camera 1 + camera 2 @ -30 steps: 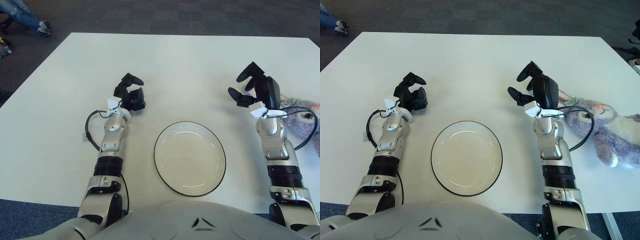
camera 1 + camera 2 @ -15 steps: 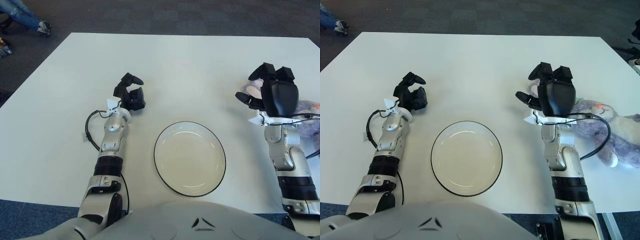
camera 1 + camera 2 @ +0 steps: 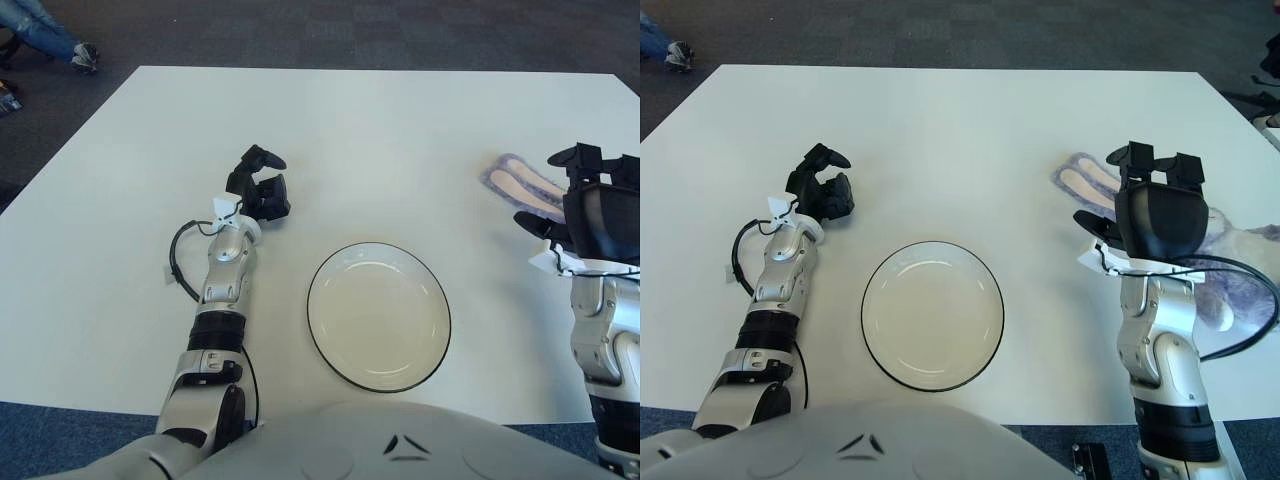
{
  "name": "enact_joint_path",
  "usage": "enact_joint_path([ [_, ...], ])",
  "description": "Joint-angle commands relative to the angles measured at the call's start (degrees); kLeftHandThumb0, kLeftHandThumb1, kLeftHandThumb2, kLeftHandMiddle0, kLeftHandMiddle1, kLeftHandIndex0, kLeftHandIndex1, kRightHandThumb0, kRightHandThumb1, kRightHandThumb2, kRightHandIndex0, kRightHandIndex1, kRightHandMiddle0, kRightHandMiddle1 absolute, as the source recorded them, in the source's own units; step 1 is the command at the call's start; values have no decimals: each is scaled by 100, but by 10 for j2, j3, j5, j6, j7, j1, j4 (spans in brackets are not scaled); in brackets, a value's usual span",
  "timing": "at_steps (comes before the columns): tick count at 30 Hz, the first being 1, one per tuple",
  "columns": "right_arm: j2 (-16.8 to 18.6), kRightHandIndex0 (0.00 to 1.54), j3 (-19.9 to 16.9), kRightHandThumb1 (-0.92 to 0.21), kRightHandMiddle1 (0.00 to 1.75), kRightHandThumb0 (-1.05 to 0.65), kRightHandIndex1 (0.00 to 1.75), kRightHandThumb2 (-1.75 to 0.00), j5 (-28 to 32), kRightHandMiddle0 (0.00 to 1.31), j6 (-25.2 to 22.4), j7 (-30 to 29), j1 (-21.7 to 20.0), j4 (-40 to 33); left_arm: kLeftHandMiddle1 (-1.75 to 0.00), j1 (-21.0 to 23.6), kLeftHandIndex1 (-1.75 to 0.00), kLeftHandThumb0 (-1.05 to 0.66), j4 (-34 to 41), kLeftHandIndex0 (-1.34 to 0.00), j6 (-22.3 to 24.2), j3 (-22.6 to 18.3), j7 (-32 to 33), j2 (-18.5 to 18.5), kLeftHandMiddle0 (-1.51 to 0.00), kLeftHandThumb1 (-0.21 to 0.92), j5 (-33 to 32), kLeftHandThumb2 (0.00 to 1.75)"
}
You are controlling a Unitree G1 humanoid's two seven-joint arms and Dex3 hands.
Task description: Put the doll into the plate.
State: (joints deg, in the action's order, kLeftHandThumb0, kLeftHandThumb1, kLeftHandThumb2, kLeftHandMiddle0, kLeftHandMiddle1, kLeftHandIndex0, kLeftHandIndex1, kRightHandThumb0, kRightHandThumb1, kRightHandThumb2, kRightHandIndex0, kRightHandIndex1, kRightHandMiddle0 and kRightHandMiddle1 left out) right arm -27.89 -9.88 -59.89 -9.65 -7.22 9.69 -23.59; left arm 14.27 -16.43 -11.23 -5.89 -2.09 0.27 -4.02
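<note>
On the left, the left robot hand [image 3: 820, 190] shows over the white desk [image 3: 940, 130], up and left of the plate, its forearm stretched forward from the body with a black cable looped beside the wrist. Its dark fingers [image 3: 827, 158] are curled inward and hold nothing.

The plate [image 3: 932, 315] sits in the middle near the desk's front edge, white with a dark rim, with nothing in it.

To the right, the right robot hand [image 3: 1150, 205] is raised on an upright forearm, the back of the hand facing up toward the camera, fingers [image 3: 1140, 158] pointing away from the body and spread, the thumb sticking out to the left. It hangs over the doll [image 3: 1080, 180], a pale purple plush rabbit lying on the desk well apart from the plate (only the long ears and a bit of the body show past the hand). Whether the hand touches the doll I cannot tell; nothing is visibly gripped.
</note>
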Motion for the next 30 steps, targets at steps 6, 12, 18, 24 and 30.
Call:
enact_joint_path([
  [6, -21, 1, -34, -32, 88, -59, 68, -92, -32, 0, -49, 140, 37, -98, -175, -14, -175, -47, -7, -58, -3, 0, 3, 1, -123, 36, 1, 127],
  [12, -5, 2, -38, -28, 82, -57, 62, -94, -50, 0, -75, 194, 44, -142, -175, -14, -175, -47, -4, -58, 2, -2, 4, 2, -123, 36, -1, 127],
  [18, 0, 3, -50, -28, 77, -58, 56, -94, -64, 0, -96, 259, 53, -177, -175, -13, -175, -47, -3, -59, 4, -3, 5, 2, -124, 35, -1, 127],
  [24, -8, 2, -59, -32, 71, -65, 51, -90, -88, 0, -103, 331, 53, -206, -175, -13, -175, -47, -4, -59, 5, -5, 1, 4, -124, 35, -3, 128],
  [30, -41, 2, -86, -49, 58, -82, 41, -72, -129, 0, -81, 416, 69, -226, -175, -12, -175, -47, -4, -59, 6, -6, -1, 4, -124, 34, -6, 129],
])
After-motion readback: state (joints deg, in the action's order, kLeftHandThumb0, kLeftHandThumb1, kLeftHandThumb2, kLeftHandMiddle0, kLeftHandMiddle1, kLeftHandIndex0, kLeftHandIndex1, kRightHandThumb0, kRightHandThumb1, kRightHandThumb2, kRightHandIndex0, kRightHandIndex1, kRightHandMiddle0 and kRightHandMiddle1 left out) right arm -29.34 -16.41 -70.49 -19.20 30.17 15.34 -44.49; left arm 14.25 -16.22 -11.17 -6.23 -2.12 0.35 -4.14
